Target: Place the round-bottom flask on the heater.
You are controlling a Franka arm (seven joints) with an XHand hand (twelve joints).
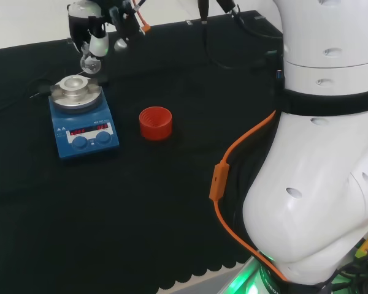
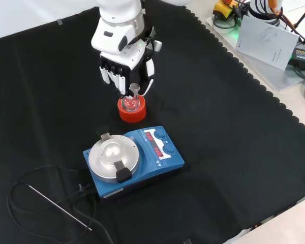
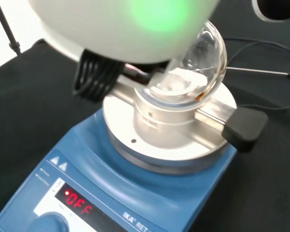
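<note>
Hand: black and white hand (image 1: 93, 33) apparently curled round the clear glass round-bottom flask (image 1: 90, 63).
Risk: flask missing the blue heater's (image 1: 84, 125) bowl, rolling off.

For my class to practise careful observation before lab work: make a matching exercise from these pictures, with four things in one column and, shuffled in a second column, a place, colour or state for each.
Column one
1. round-bottom flask
2. red ribbed stand
3. heater
4. thin metal rod

Column two
A. lying flat on the black cloth
B. blue body with a silver top
C. held in the hand, just above the heater
D. standing on the cloth with nothing in it

Pairs: 1-C, 2-D, 3-B, 4-A
</note>
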